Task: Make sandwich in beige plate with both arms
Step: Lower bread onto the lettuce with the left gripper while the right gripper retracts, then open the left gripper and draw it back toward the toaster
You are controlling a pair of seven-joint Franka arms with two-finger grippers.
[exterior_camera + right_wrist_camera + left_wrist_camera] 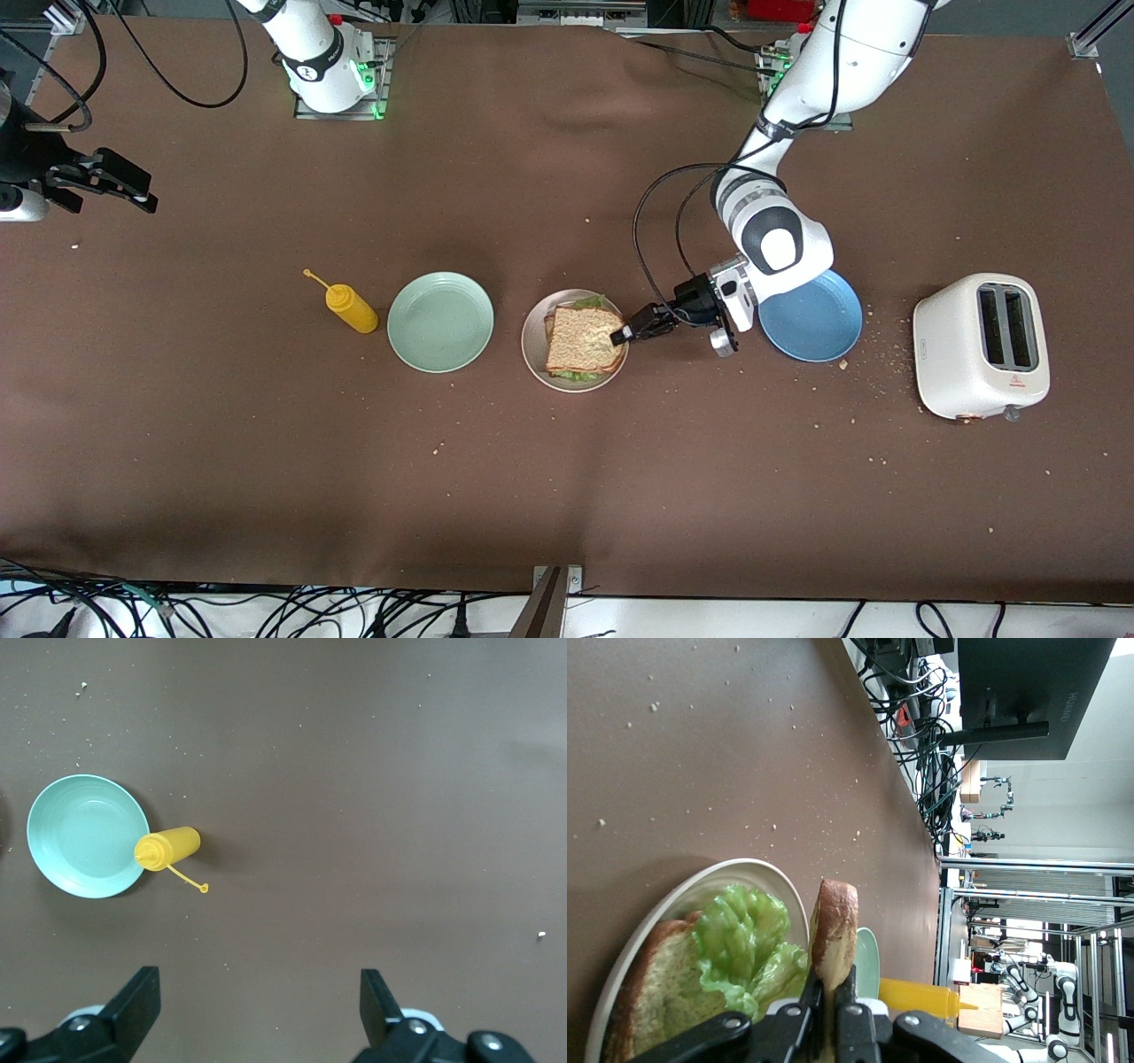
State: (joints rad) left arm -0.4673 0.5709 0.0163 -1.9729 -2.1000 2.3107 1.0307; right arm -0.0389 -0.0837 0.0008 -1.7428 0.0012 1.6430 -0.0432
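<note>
Over the beige plate, left hand pinching top bread slice edge, right hand spread, waiting

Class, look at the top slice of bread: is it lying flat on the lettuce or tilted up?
Tilted up. The left pincer pinches the top slice on edge, lettuce uncovered beneath.

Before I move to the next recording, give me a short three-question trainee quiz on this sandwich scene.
1. True or false: the left gripper is shut on the top bread slice over the beige plate.
2. What lies on the lower slice? A) lettuce B) cheese C) tomato
3. Fill in: the right gripper hangs ____ off to the side of the mint-green plate and mustard bottle.

Key: 1 true; 2 A, the lettuce; 3 open.
</note>
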